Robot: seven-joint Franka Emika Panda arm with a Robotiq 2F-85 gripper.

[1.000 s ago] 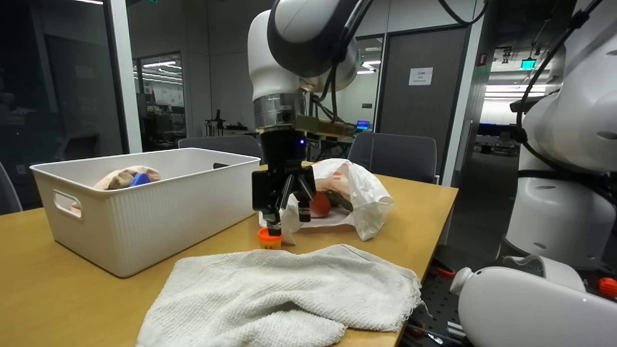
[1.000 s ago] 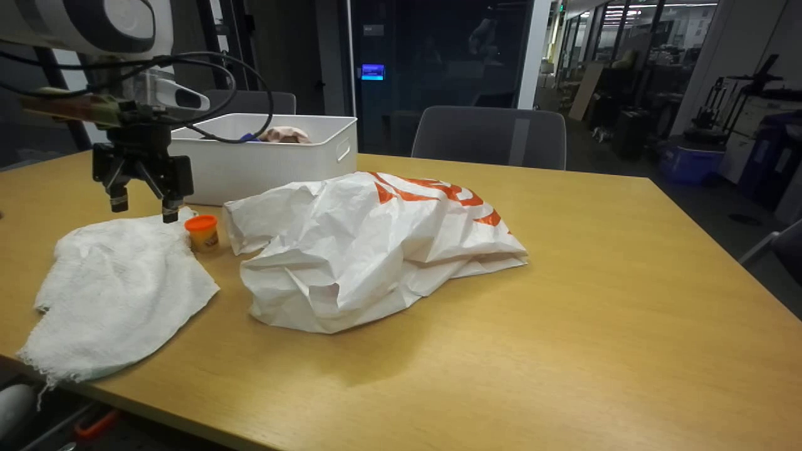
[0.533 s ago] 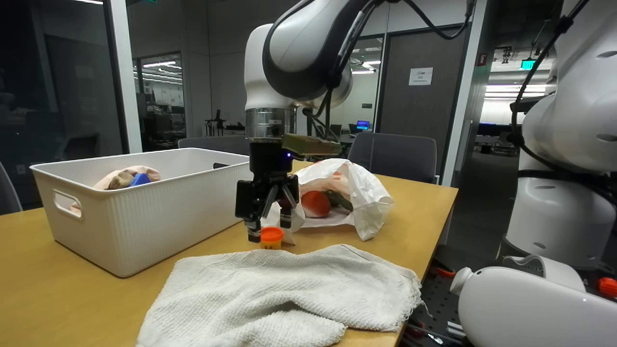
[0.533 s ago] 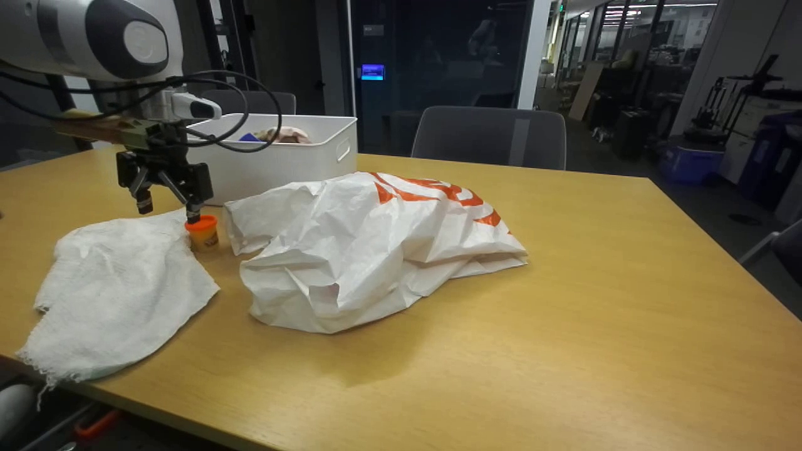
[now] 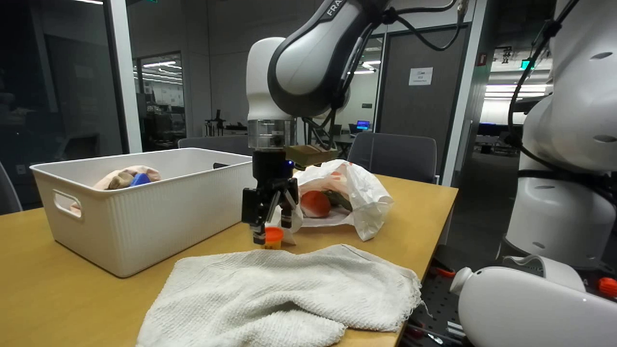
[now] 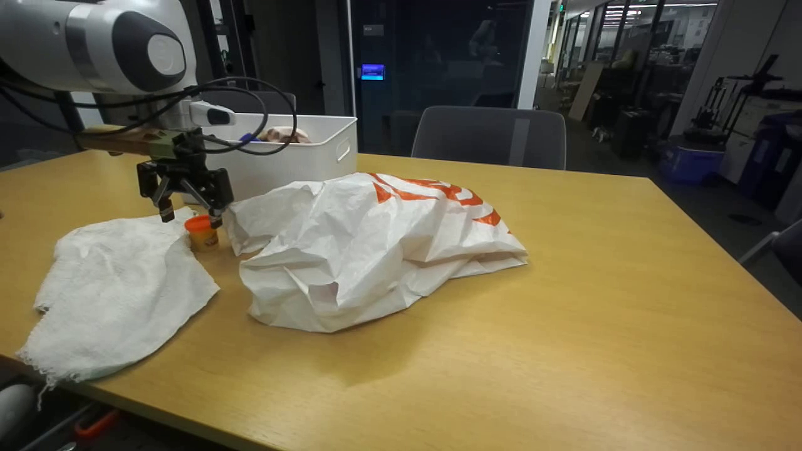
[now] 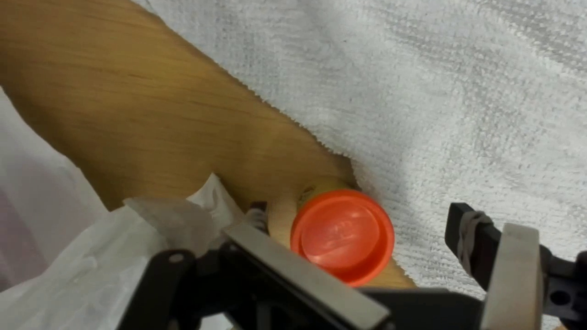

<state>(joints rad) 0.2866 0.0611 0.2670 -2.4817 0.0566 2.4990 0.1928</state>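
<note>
A wooden table (image 6: 564, 300) holds a white bin (image 5: 178, 217) and crumpled bag (image 6: 388, 244). An orange-lidded tub (image 6: 202, 235) stands beside a towel (image 6: 119, 288).

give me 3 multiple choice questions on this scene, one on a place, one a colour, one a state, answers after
1. Where is the tub?
A) inside the white bin
B) between the towel and the white bag
C) inside the white bag

2. What colour is the tub's lid?
A) blue
B) green
C) orange

3. How are the fingers?
A) open, apart
B) shut together
C) shut on the towel

1 B: an exterior view shows one on either side.
2 C: the wrist view shows its top.
3 A: a gap shows between them there.
</note>
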